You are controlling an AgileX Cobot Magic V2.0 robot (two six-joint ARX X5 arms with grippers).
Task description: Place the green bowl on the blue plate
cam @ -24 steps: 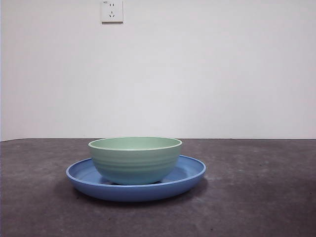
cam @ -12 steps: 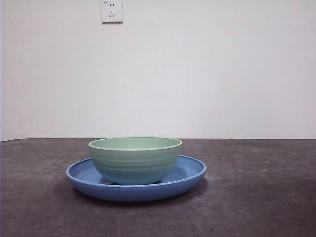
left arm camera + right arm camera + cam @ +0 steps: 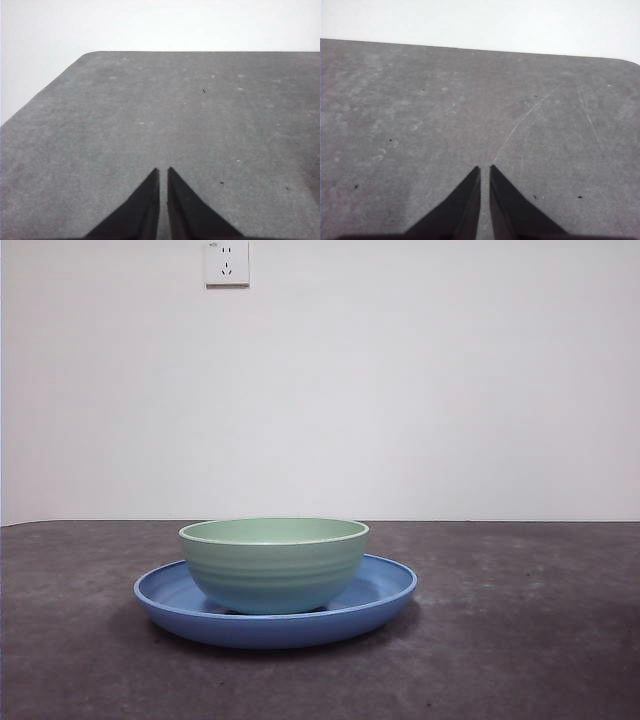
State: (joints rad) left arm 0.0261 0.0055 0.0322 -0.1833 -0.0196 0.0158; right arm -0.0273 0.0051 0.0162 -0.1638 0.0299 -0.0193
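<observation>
Two pincers wait away from the dishes: the left pincer (image 3: 163, 172) and the right pincer (image 3: 484, 171) each hang over bare table (image 3: 520, 640), jaws clenched nearly together on nothing. The green bowl (image 3: 274, 565) sits upright inside the blue plate (image 3: 385, 592), about at its centre. The placing looks done. Little seems left to go wrong; only an arm sweeping low across the table might knock the bowl off centre.

Front low, level; wrists overlook bare table (image 3: 150, 115) (shared).
</observation>
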